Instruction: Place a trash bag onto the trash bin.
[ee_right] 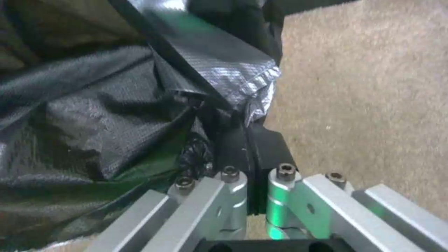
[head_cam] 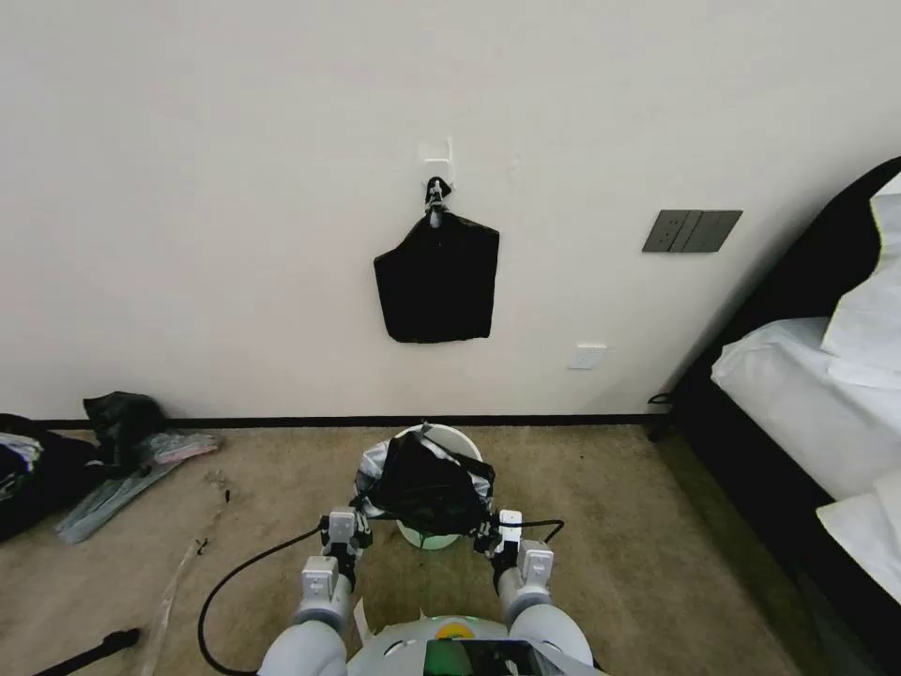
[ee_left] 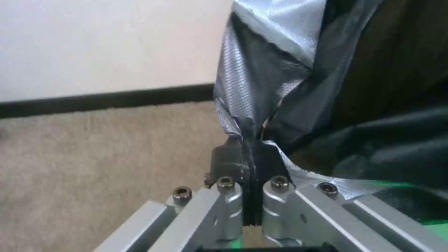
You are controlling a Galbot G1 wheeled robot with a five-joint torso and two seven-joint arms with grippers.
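My left gripper (head_cam: 355, 522) and right gripper (head_cam: 496, 528) each pinch one edge of the single trash bag (head_cam: 424, 486), thin, wrinkly, glossy black film, stretched between them over the one round cream trash bin (head_cam: 449, 439) on carpet (head_cam: 619, 526).

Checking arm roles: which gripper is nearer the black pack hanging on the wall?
Neither clearly: the black pack hangs ahead, midway between them. Left gripper and right gripper flank the trash bin, each pinching the trash bag.
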